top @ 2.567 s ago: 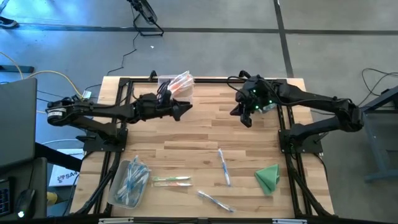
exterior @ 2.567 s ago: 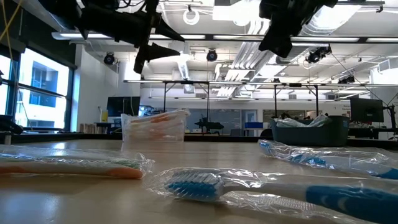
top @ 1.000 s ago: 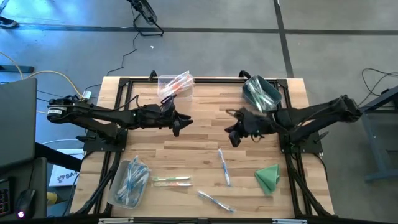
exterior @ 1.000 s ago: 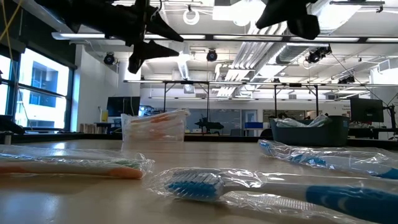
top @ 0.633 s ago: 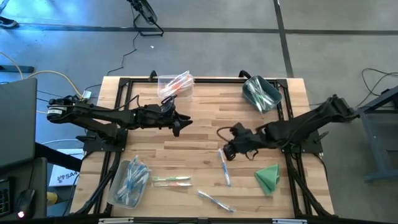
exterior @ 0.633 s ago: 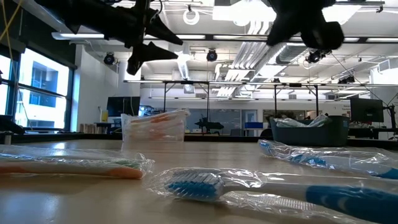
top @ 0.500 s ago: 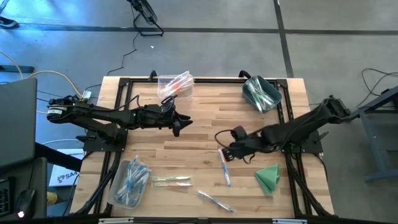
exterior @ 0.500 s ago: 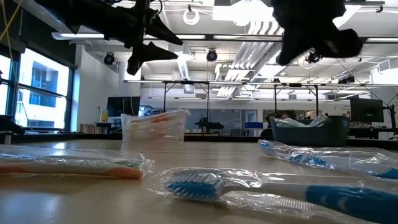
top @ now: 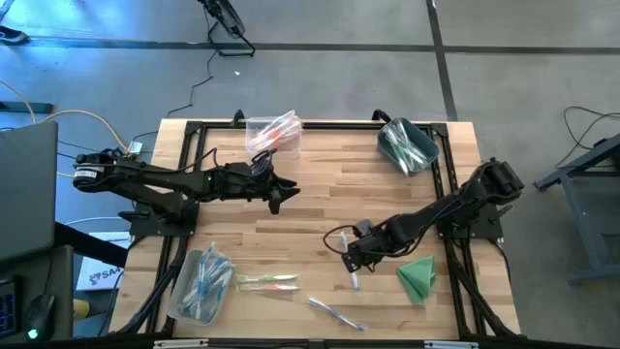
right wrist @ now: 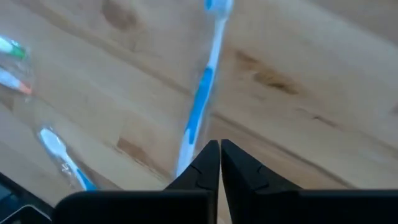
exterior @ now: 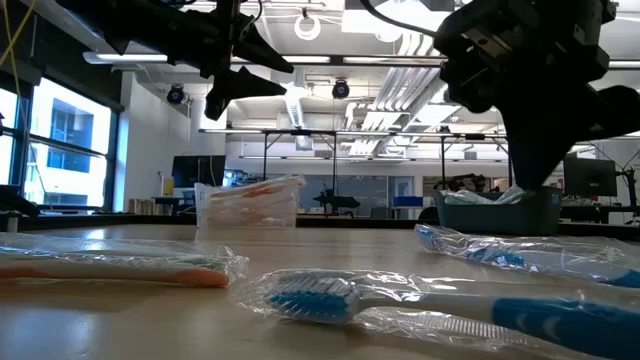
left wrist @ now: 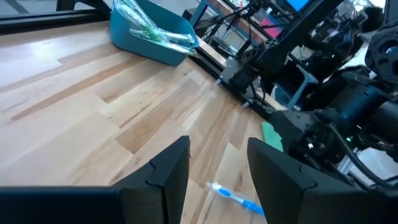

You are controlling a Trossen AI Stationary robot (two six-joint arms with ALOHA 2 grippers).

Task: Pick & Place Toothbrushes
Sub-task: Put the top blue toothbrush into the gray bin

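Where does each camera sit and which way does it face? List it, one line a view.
High: above the table, straight down; left gripper open, right gripper shut.
Low: table height, facing the room; both grippers overhead.
Left wrist: past its open fingers toward the bin.
Right wrist: past shut fingers onto the blue toothbrush.
Shared: high and left wrist, the bin.

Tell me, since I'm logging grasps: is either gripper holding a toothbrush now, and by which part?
Neither holds anything. The right gripper is shut and empty, just above the blue toothbrush. The left gripper hangs open over bare table.
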